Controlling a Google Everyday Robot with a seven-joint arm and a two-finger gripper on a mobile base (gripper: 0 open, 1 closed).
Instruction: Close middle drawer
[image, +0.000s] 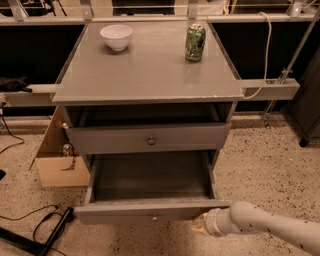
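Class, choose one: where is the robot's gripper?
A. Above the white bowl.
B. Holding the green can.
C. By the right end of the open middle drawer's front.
C: the gripper is low down, beside the right end of the front of the middle drawer, which stands pulled out.

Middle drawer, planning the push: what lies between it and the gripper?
Bare, camera view: the gripper is beside the grey wooden middle drawer, at its front's right end.
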